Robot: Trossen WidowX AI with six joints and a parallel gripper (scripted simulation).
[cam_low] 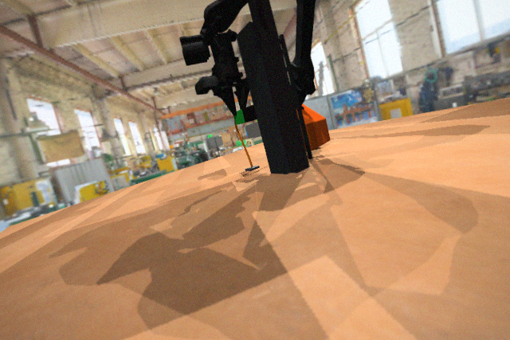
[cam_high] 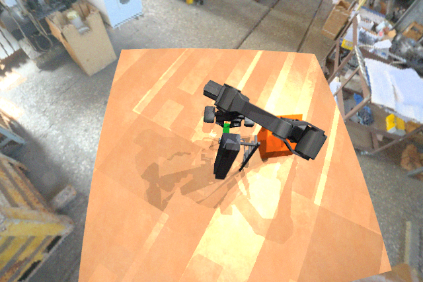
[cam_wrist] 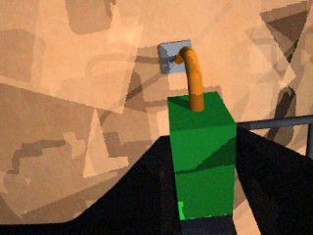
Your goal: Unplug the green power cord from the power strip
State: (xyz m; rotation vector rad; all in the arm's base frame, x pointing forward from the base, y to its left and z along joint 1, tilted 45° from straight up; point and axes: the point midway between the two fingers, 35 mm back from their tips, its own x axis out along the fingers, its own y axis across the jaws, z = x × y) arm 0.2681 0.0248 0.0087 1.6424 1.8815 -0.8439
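The green plug (cam_high: pixel 225 129) (cam_low: pixel 239 116) (cam_wrist: pixel 201 157) sits at the side of the black power strip (cam_high: pixel 225 156) (cam_low: pixel 272 101), which stands upright on the wooden table (cam_high: pixel 170 220). I cannot tell whether the plug's prongs are still seated in the strip. An orange cord (cam_low: pixel 243 142) (cam_wrist: pixel 194 78) runs from the plug down to a small grey plate (cam_low: pixel 251 168) (cam_wrist: pixel 171 59) on the table. My gripper (cam_high: pixel 225 124) (cam_low: pixel 233 101) (cam_wrist: pixel 201 141) is shut on the green plug, one dark finger on each side.
An orange block (cam_high: pixel 273 142) (cam_low: pixel 316 128) stands at the arm's base, behind the strip. A thin grey rod frame (cam_high: pixel 248 144) (cam_wrist: pixel 274 121) stands beside the strip. The table edges lie far from the strip on all sides.
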